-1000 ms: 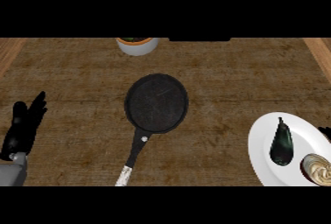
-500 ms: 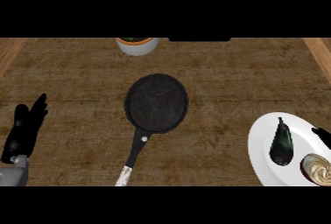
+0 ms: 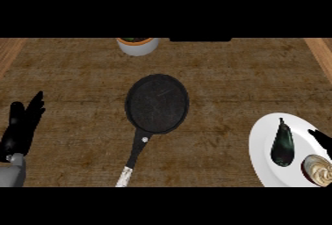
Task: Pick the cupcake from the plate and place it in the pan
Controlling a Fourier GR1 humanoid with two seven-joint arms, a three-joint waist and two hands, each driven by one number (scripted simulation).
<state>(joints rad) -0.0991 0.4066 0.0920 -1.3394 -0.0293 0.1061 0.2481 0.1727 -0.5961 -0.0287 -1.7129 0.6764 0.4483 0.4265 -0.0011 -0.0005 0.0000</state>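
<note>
The right hand [image 3: 321,138] has crept in from the right edge: a second ago only a sliver of black showed beyond the plate [image 3: 262,147], and now a dark tip lies over the plate's right rim, just above the cupcake [image 3: 317,168]. So little of it shows that one cannot tell whether its fingers are spread or curled. It touches nothing that can be seen, and the cupcake has not moved; it sits at the plate's lower right, partly cut off by the view's edge.

A dark, long vegetable [image 3: 283,143], likely an eggplant, lies on the plate to the cupcake's left, unmoved. The pan [image 3: 157,103] stands well left of the plate at mid-counter, its handle pointing down towards the robot, nothing in it. A pot [image 3: 137,44] stands beyond the pan at the far edge.

The left hand [image 3: 23,125] rests far left of the pan, fingers straight and up, holding nothing; it has risen a little higher than it was a second ago.

The change reads as the start of the reach for the cupcake. The grasp, the lift and the carry leftwards to the pan are all yet to be done
</note>
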